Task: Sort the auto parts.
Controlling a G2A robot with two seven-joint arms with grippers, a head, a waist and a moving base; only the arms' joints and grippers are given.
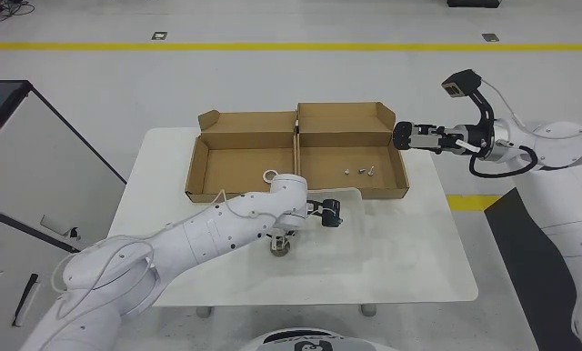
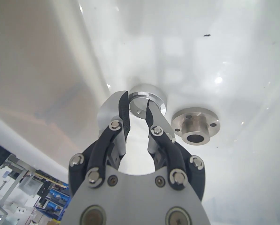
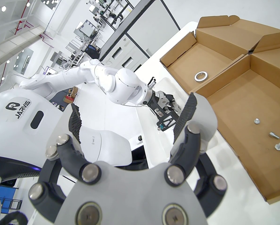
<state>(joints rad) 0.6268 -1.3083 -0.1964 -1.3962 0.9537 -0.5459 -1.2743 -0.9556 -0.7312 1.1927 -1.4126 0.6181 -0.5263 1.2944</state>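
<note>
left gripper (image 2: 137, 97) – at steel collar (image 2: 151, 93) near boxes (image 1: 297, 155), clamp cannot tell | right gripper (image 3: 133, 103) – spread apart, beside boxes

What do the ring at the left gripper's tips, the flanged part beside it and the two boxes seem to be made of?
Ring: bright polished metal, perhaps steel or aluminium; it shows mirror-like glints.
Flanged part: also metal, with a duller, slightly warm satin finish and drilled holes.
Boxes: plain brown cardboard, matte, with folded flaps.
</note>
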